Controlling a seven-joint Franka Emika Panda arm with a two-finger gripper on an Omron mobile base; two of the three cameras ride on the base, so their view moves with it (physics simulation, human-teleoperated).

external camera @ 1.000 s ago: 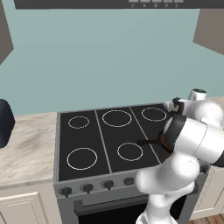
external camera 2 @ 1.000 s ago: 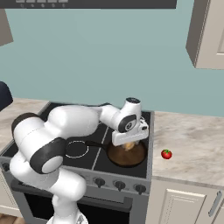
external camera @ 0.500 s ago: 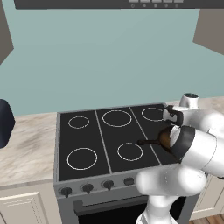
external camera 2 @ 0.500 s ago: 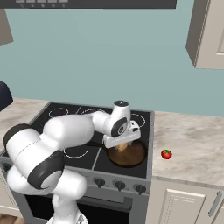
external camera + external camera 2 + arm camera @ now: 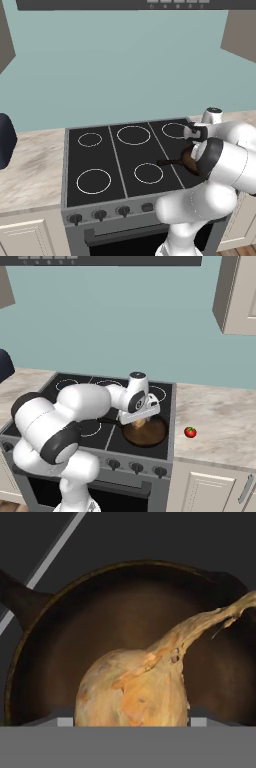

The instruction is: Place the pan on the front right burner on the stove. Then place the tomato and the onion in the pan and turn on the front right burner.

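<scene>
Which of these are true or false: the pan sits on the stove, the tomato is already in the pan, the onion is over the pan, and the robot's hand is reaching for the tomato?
1. The pan sits on the stove. True.
2. The tomato is already in the pan. False: it lies on the counter to the right of the stove.
3. The onion is over the pan. True: the hand view shows it right above the pan's brown inside.
4. The gripper is reaching for the tomato. False: it hangs over the pan, at the onion, apart from the tomato.
</scene>
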